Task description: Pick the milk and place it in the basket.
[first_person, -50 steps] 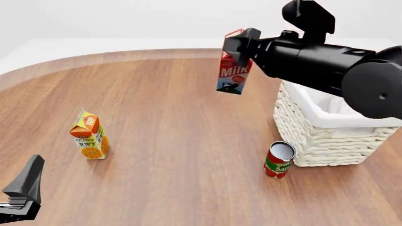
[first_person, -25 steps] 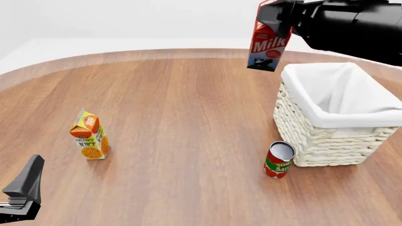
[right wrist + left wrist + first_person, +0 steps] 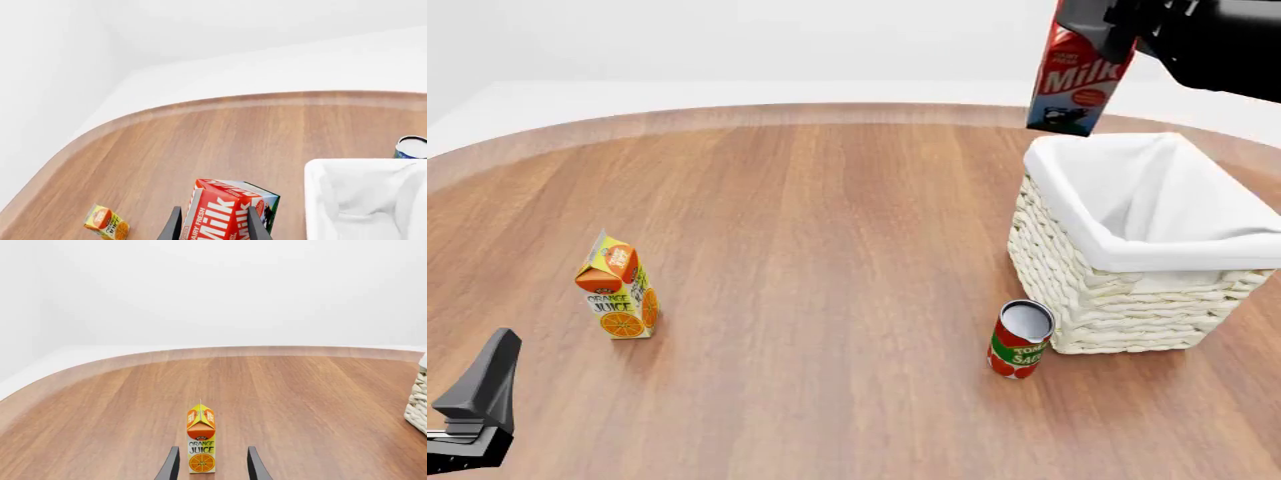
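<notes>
Warm brown wood runs across the whole table (image 3: 827, 230), and the basket (image 3: 1094, 290) is our landmark. Far to its left sits the left gripper (image 3: 211, 467), low at the near table edge, its 2 jaws spread with nothing between them; the orange juice carton (image 3: 618, 288) stands upright just beyond them, well apart from the basket. Moving right there is a wide stretch of bare wood, then a red tomato sauce can (image 3: 1020, 339) standing just beside the basket's near left corner.

Above the basket's far left corner hangs the milk (image 3: 1077, 75), carried high and slightly tilted, dark base down. The right gripper (image 3: 211, 225) has its jaws pinching the carton's red upper part, 1 finger on each side in the right wrist view.

Now the danger. The carton looks to sit over the rim rather than over the white cloth liner (image 3: 1154, 195); let go here and, by my reading, it could clip the wicker edge and tumble outward toward the can. The tilt adds risk of it landing on its side.

Room to move? Plenty: open air above the basket, a wide mouth to the carton's right, nothing in the way. The table's curved far edge lies behind the basket, so overshooting beyond it is best avoided.
</notes>
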Controlling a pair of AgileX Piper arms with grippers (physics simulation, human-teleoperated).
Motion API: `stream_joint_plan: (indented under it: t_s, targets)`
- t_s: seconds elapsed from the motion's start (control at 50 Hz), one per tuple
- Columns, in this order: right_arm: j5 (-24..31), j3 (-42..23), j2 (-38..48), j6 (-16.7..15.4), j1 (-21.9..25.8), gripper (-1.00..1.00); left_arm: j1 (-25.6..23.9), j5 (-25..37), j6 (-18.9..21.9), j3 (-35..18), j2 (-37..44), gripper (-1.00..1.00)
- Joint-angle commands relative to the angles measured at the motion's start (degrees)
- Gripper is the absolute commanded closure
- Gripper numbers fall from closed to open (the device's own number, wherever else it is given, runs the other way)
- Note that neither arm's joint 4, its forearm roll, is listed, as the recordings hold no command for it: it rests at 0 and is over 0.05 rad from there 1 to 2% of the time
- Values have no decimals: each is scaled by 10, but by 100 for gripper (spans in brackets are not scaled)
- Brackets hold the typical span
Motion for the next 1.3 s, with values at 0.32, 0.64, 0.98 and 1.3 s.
stream_joint_plan:
  t_s: [0.32, 0.64, 0.98, 1.3]
  targets:
    - [13, 7, -35, -9, -87, 100, 0, 0, 0, 0, 0, -100]
    - [-8, 25, -22, -8, -124, 100, 0, 0, 0, 0, 0, -100]
    - [-47, 16, 39, -11, -155, 100, 0, 0, 0, 0, 0, -100]
    - [-44, 2, 53, -15, -179, 100, 0, 0, 0, 0, 0, -100]
